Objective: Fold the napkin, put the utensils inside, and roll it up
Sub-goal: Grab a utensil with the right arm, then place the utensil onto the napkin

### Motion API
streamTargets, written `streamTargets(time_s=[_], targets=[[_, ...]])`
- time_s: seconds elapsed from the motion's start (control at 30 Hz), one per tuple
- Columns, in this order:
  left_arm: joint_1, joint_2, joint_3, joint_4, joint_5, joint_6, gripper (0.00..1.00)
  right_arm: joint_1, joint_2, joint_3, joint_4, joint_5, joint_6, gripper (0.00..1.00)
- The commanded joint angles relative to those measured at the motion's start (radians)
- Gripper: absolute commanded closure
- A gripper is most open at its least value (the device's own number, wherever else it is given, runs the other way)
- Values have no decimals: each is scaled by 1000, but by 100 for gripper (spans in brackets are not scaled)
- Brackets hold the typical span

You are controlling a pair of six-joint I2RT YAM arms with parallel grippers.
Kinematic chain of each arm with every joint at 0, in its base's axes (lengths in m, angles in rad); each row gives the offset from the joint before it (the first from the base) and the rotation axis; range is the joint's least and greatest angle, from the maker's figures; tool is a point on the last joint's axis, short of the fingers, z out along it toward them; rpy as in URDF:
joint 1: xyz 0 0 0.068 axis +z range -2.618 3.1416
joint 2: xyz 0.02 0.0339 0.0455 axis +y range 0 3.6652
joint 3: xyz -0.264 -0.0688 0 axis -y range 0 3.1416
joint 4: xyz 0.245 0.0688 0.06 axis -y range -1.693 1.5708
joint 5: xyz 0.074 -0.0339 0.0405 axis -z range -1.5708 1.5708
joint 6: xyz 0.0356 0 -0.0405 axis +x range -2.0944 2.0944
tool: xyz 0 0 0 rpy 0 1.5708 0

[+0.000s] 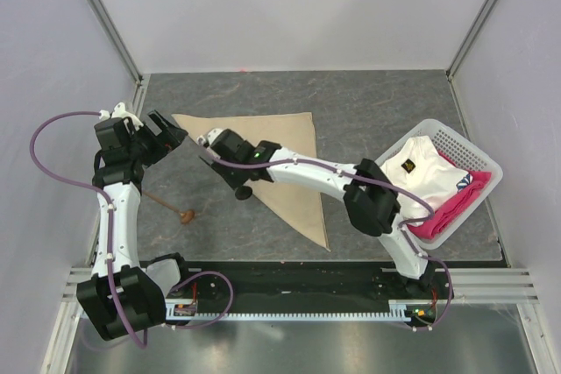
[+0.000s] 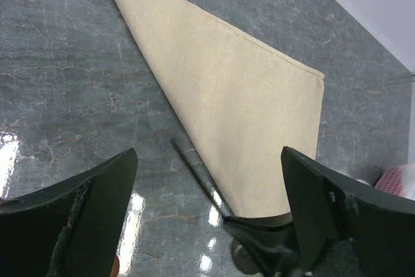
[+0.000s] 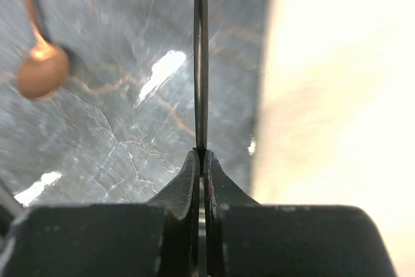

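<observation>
Three pale walls point(image 1: 298, 6), grey marbled table point(image 1: 394, 102); we log left gripper point(image 1: 172, 132) hovering agape by napkin point(image 1: 263, 125), right gripper point(image 3: 201, 157) outstretched, pinching thin dark utensil point(image 3: 201, 63), possibly spoon.

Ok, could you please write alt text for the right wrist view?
The right gripper is shut on a thin dark utensil pointing straight up the frame, above the grey marbled table. A brown-headed spoon lies at upper left; the blurred beige napkin fills the right side.
</observation>
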Motion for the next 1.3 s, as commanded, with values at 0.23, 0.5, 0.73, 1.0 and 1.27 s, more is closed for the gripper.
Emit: streamTargets(time_s=[0.23, 0.5, 0.73, 1.0, 1.27], targets=[[12, -12, -1, 15, 21, 30, 1, -187, -69, 29, 42, -127, -101, 100], [16, 4, -3, 17, 29, 27, 1, -237, 39, 117, 8, -183, -182, 100], [16, 12, -3, 17, 35, 23, 1, -243, 70, 77, -7, -181, -186, 100], [16, 13, -6, 20, 37, 23, 1, -246, 77, 51, 6, -153, -176, 100], [16, 16, -7, 21, 38, 23, 1, -250, 86, 22, 11, -160, -170, 100]])
